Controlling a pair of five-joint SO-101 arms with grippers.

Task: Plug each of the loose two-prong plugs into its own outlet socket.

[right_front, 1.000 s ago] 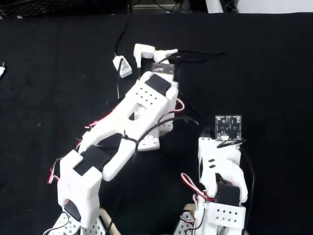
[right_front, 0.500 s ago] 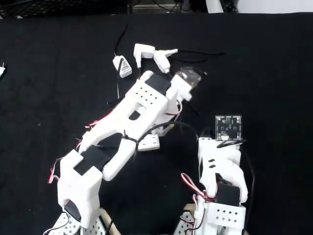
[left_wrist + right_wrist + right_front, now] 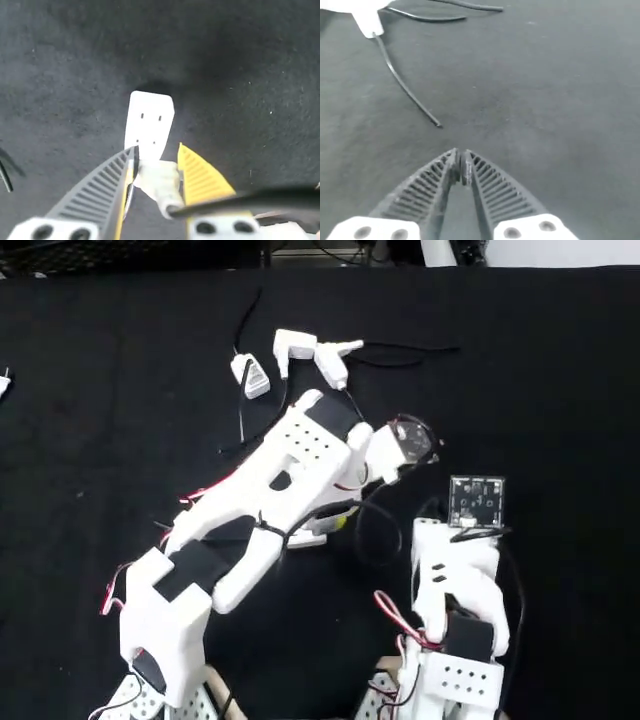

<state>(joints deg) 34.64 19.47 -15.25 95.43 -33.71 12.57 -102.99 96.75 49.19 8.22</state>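
— What has the left gripper (image 3: 156,150) got?

— A white two-prong plug (image 3: 159,181), pinched between the grey finger (image 3: 107,175) and the yellow finger (image 3: 197,172). The jaws are parted only as far as the plug's body is wide. Its black cable (image 3: 250,200) runs off sideways across the yellow finger.

— And the socket?

— The white outlet socket (image 3: 149,117) lies flat on the black table (image 3: 250,75), just beyond the fingertips, with its paired slots facing up. The plug's front end meets the socket's near end. Its prongs are hidden, so I cannot tell whether they are in a slot.

— The other pincer?

— The right gripper (image 3: 461,162) is closed, tips together with nothing between them, hanging over bare cloth. A thin black lead (image 3: 402,82) lies ahead of it, well apart.

— From above?

— The left arm (image 3: 260,500) stretches diagonally towards the table's middle, and the right arm (image 3: 455,585) sits folded near the front edge. Three small white pieces (image 3: 295,343) with cables lie close together beyond the left arm
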